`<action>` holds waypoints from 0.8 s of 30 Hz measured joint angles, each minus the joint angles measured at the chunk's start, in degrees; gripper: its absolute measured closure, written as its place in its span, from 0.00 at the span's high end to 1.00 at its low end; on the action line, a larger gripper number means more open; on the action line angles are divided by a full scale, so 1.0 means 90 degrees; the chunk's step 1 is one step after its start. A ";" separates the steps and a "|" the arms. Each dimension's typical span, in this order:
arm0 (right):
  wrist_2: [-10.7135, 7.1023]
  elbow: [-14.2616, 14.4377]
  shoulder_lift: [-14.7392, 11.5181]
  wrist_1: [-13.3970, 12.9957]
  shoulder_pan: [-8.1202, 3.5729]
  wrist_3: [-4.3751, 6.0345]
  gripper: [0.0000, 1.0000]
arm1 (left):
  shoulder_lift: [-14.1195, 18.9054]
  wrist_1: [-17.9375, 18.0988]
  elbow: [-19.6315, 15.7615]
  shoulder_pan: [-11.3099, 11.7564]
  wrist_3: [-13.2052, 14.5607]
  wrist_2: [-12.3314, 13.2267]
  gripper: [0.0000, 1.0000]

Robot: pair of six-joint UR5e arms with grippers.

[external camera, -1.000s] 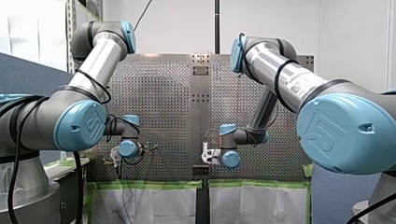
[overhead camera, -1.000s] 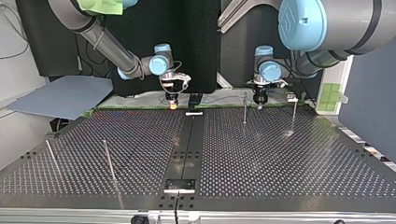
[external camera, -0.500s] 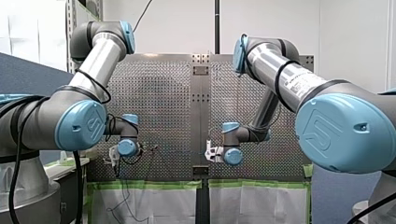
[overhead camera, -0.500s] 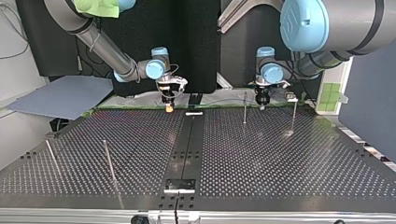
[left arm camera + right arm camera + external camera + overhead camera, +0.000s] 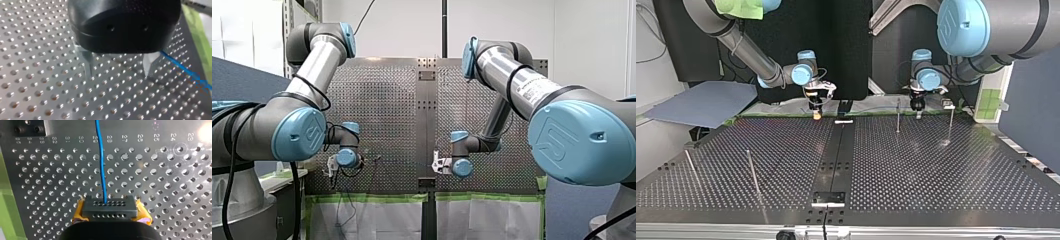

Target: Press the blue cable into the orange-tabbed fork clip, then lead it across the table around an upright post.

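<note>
Tools: right tool (image 5: 109, 206) pinching blue cable (image 5: 101, 157) | left tool (image 5: 118, 72) spread | both by green-taped edge of table (image 5: 936, 170)

Left gripper (image 5: 118, 74): metal fingers spread apart, nothing between. Right gripper (image 5: 109, 206): yellow pads pinched onto blue cable (image 5: 101, 165).

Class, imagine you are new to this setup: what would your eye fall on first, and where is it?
The bright blue cable stands out first, running straight ahead from my right pincer, shut on it, over the perforated table. My left pincer hangs open over the table, the cable passing beside one finger. In the front view, my right arm's big blue joint cap looms at the right.
</note>
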 joint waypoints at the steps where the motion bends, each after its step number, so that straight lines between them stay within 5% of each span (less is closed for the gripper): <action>1: 0.0000 0.0001 0.0000 0.0019 -0.0003 -0.0001 0.00 | 0.0000 -0.0058 -0.0001 0.0002 -0.0010 0.0043 1.00; 16: 0.0000 0.0002 0.0000 0.0265 -0.0065 -0.0154 0.00 | 0.0010 -0.0956 -0.0123 -0.0026 -0.0221 0.0652 1.00; 24: 0.0003 0.0003 0.0000 0.0312 -0.0067 -0.0191 0.00 | 0.0022 -0.0744 -0.0598 0.0016 -0.0211 0.0722 1.00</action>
